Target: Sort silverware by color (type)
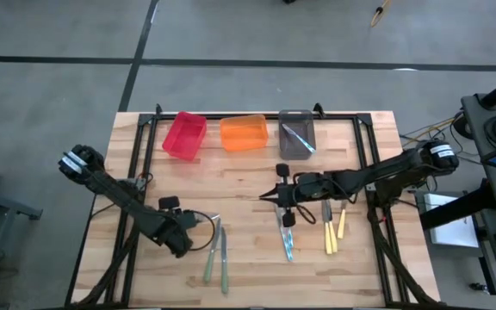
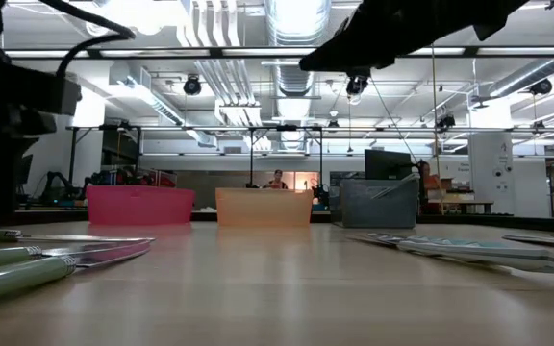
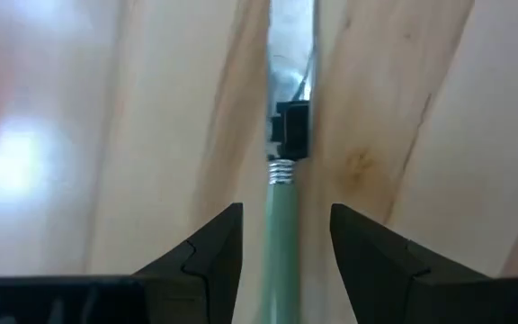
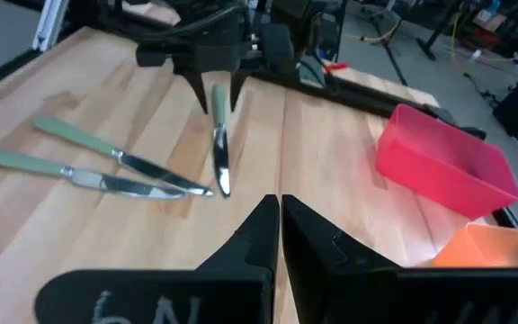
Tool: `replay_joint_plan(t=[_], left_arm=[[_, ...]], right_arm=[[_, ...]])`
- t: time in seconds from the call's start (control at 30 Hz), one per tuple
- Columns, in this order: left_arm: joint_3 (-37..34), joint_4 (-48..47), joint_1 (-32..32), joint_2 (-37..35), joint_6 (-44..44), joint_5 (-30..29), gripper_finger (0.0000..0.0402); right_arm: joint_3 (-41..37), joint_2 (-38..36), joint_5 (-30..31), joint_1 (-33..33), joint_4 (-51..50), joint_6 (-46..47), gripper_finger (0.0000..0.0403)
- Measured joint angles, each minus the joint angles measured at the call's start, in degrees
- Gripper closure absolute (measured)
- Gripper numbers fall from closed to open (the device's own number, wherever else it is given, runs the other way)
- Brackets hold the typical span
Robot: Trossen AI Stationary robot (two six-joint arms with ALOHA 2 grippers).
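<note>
The left pincer [image 1: 198, 226] sits low over the near-left part of the wooden worktop [image 1: 248, 172], its two dark fingers [image 3: 207, 256] spread with a green-handled knife [image 3: 281, 225] lying between them. From the left wrist view the fingers stand on either side of the green handle without touching it, and the knife rests flat on the wood. In the right wrist view, three green-handled knives lie in that patch: the one between the pincer's fingers [image 4: 218, 135] and two more [image 4: 115, 160] side by side on the boards close by.

The right pincer [image 1: 269, 196] hangs above the middle of the worktop, its fingers [image 4: 263, 238] pressed together with nothing between them. Just near of it lies one light blue-handled utensil [image 1: 288, 234], and to its right a group of pale yellow-handled utensils [image 1: 331, 228], all flat on the wood.

Along the far edge stand three bins in a row: a red bin [image 1: 184, 135] on the left, an orange bin [image 1: 244, 133] in the middle and a grey bin [image 1: 297, 134] on the right. One utensil [image 1: 297, 139] lies slanted inside the grey bin; its handle colour is hard to tell from here. No utensils can be made out in the red and orange bins.
</note>
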Motion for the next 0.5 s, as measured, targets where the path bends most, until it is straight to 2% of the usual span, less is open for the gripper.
replay_joint_plan(t=[0.2,0.5], left_arm=[[-4.11,9.37,-0.11,-0.03,-1.4,2.98,0.0251],[-6.2,11.16,-0.11,-0.19,-3.44,2.96,0.0274]], right_arm=[[0.02,0.32,0.08,-2.12,3.04,-2.19,0.0394],[0.02,-1.5,-0.07,-3.08,2.75,-4.23,0.0394]])
